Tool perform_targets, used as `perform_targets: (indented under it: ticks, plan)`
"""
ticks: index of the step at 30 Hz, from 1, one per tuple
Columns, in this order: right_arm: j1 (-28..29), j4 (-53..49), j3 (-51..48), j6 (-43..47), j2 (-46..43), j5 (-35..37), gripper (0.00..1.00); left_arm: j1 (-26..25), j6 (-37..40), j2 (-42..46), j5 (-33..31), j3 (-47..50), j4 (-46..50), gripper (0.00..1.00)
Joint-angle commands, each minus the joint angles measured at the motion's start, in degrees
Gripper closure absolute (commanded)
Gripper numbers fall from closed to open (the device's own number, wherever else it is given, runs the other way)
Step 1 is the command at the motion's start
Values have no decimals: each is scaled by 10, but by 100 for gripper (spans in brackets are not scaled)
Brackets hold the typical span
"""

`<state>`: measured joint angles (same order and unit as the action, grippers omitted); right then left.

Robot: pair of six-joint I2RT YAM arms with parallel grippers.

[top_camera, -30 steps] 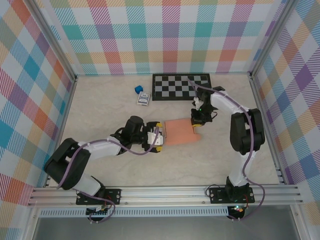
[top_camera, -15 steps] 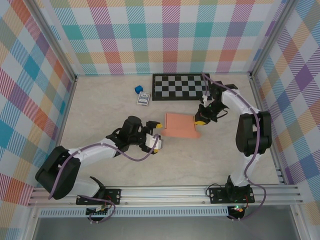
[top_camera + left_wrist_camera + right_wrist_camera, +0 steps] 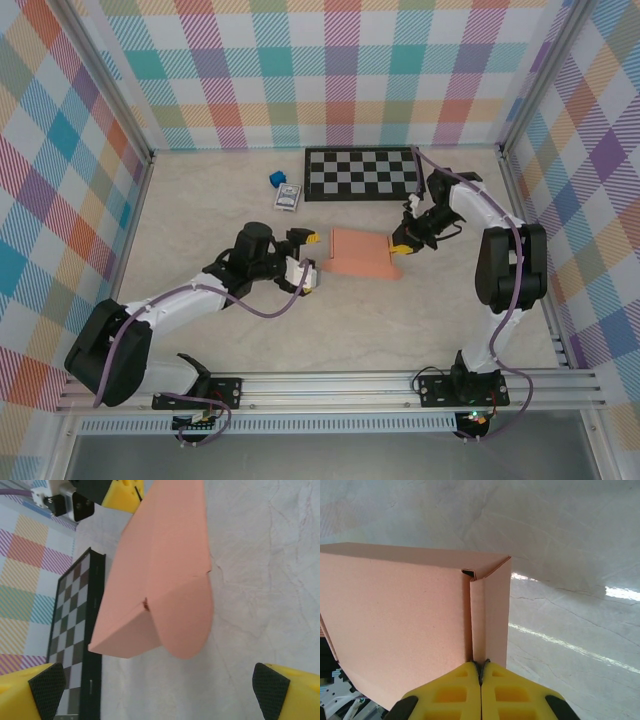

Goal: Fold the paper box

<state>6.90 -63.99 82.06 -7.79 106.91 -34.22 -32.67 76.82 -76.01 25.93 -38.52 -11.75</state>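
The paper box (image 3: 360,252) is a salmon-orange cardboard piece, partly folded, near the table's middle. My right gripper (image 3: 402,243) is shut on a thin flap at its right end and holds that end raised. In the right wrist view the yellow fingers (image 3: 481,672) pinch the flap's edge beside the box's (image 3: 405,615) broad panel. My left gripper (image 3: 308,255) stands open just left of the box, not touching it. In the left wrist view the box (image 3: 165,570) has a rounded flap hanging toward my open left gripper (image 3: 160,695), and the black pads (image 3: 47,690) sit wide apart.
A black-and-white checkerboard (image 3: 362,173) lies at the back, behind the box, and its edge (image 3: 75,625) shows in the left wrist view. A tiny blue cube (image 3: 276,179) and a small card pack (image 3: 288,198) lie at the back left. Plaid walls enclose the table.
The right gripper has pulled the box up and to the right, tilting it. The left gripper has come off the box's left edge and now sits slightly further back, still open.
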Motion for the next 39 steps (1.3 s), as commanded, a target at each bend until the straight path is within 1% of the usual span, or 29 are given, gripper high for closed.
perform_targets:
  ticks: [1, 6, 9, 10, 14, 18, 21, 24, 26, 27, 30, 31, 35, 39]
  plan:
    - [0, -20, -4, 24, -13, -30, 94, 8, 61, -5, 19, -2, 15, 2]
    - [0, -19, -15, 36, -13, -48, 94, 18, 119, -17, 18, -3, 22, 3]
    - [1, -21, -22, 43, -9, -51, 94, 17, 105, -21, 29, 5, -30, 4]
    - [1, -20, -22, 44, -8, -52, 95, 16, 112, -23, 32, 6, -39, 5]
    - [9, -24, -19, 47, -5, -57, 95, 1, 121, -32, 41, -4, -41, 6]
    - [14, -21, -19, 45, -2, -60, 95, -24, 139, -58, 45, -19, -22, 7]
    - [15, -36, -12, 47, 2, -6, 94, -32, 124, -76, 27, -7, -42, 8]
    - [21, -35, -8, 45, -2, 52, 86, -22, 69, -76, 22, 14, -84, 8]
    - [39, -22, -4, 37, -13, 105, 77, -21, 69, -64, 18, 20, -61, 9]
    - [52, -16, 1, 36, -16, 134, 74, -21, 72, -56, 19, 25, -45, 9]
    - [89, 9, 17, 43, -7, 196, 74, -22, 70, -38, 21, 39, -21, 9]
    - [98, 18, 23, 48, 1, 207, 74, -24, 71, -35, 18, 44, -16, 9]
    - [118, 55, 37, 38, 33, 214, 78, -32, 78, -40, 9, 54, -16, 9]
    - [130, 59, 48, 39, 59, 226, 79, -39, 84, -61, 5, 49, -15, 10]
